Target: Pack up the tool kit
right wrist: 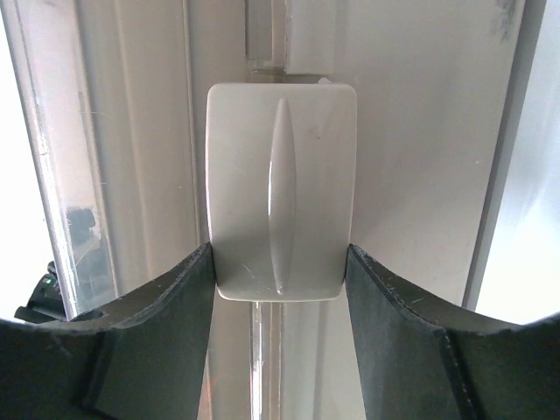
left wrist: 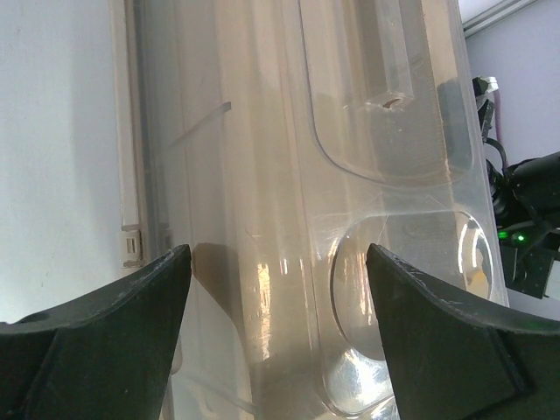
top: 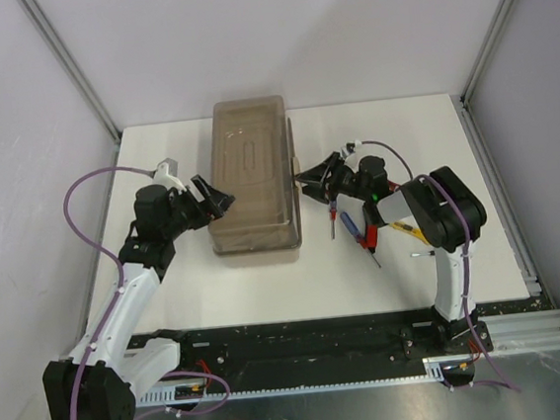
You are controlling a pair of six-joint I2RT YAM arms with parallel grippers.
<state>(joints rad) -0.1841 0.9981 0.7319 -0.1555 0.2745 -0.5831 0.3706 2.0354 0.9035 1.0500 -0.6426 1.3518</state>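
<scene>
The beige toolbox (top: 252, 173) stands closed in the middle of the table, its smoky translucent lid (left wrist: 350, 105) down. My left gripper (top: 217, 198) is open at the box's left side; in the left wrist view its fingers (left wrist: 278, 262) stand wide apart over the lid's edge, holding nothing. My right gripper (top: 305, 181) is at the box's right side. In the right wrist view it (right wrist: 280, 249) is closed on the beige front latch (right wrist: 282, 201), one finger touching each side. A red screwdriver (top: 333, 220) and red and yellow-handled tools (top: 372, 236) lie on the table under the right arm.
White table (top: 247, 283) with grey walls on three sides and aluminium posts at the back corners. A small dark item (top: 421, 253) lies by the right arm's base. The right arm (left wrist: 534, 192) shows beyond the lid in the left wrist view.
</scene>
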